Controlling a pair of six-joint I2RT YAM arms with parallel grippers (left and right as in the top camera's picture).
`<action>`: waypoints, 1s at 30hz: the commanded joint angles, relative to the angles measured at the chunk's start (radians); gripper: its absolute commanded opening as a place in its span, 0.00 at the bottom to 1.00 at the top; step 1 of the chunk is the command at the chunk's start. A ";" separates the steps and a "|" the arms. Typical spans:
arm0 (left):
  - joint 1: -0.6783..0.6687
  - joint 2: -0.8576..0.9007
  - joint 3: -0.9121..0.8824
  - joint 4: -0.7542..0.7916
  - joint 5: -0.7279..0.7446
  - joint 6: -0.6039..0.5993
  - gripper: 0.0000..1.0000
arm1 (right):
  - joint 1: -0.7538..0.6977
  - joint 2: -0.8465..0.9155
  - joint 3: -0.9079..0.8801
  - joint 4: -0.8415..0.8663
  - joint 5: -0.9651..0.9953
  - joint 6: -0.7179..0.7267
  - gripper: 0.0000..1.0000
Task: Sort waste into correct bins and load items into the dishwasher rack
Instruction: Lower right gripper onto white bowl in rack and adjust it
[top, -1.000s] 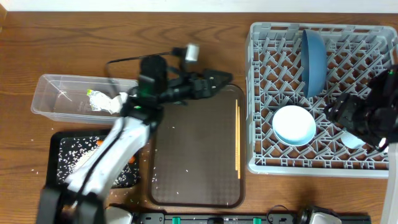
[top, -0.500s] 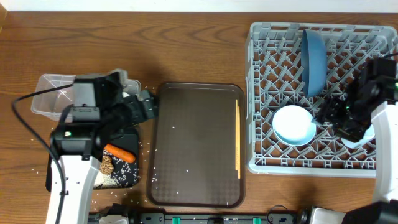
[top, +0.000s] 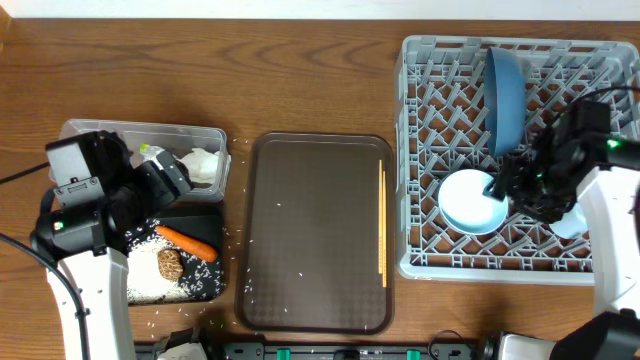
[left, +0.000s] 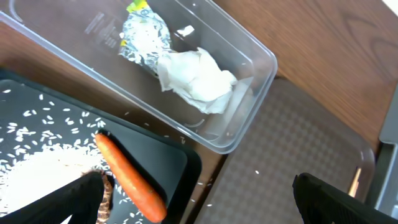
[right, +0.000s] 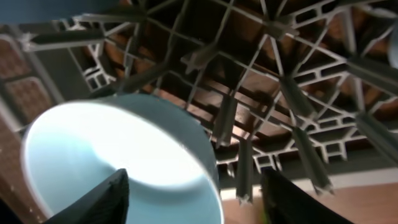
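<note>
Left arm: a second earlier it reached across the top edge of the large dark brown serving tray (top: 315, 230). We now found it pulled back over the two bins.
Left end effector (left: 196, 186): fingers spread wide and empty, hanging above where the bins meet.
Clear rectangular plastic tub (top: 150, 128): held the crumpled white paper napkin (left: 196, 81) and the yellow-green foil wrapper (left: 143, 34).
Shallow black rectangular tray (left: 171, 158): held the small orange carrot (left: 127, 177), the brown food lump (top: 169, 264) and a heap of white rice grains (top: 140, 280).
Right arm: it moved in from the right side of the large grey plastic dishwasher rack (top: 408, 150) to the white bowl with pale blue inside (top: 465, 200).
Right end effector (right: 194, 186): fingers were parted, one over the bowl's inside and one outside its rim, with nothing clamped. We judged it was narrowing for a rim grasp.
Bowl: sat open side up on the rack floor, left of centre.
Large blue plate (top: 505, 95): stood on edge between the pegs at the back.
Thin wooden chopsticks (top: 382, 225): lay along the serving tray's right edge, not loaded.
Task read: we judged the bulk waste sorted. The chopsticks were left to load, and stray grains remained on the serving tray and the wooden bench (top: 300, 80).
</note>
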 joint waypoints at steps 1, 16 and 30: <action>0.003 0.001 0.022 -0.001 -0.060 0.019 0.98 | 0.010 -0.005 -0.041 0.039 0.006 0.026 0.56; 0.003 0.014 0.022 -0.004 -0.060 0.019 0.98 | 0.011 -0.005 -0.092 0.116 0.074 0.034 0.33; 0.003 0.014 0.022 -0.004 -0.060 0.019 0.98 | 0.012 -0.037 -0.117 0.174 0.078 0.040 0.01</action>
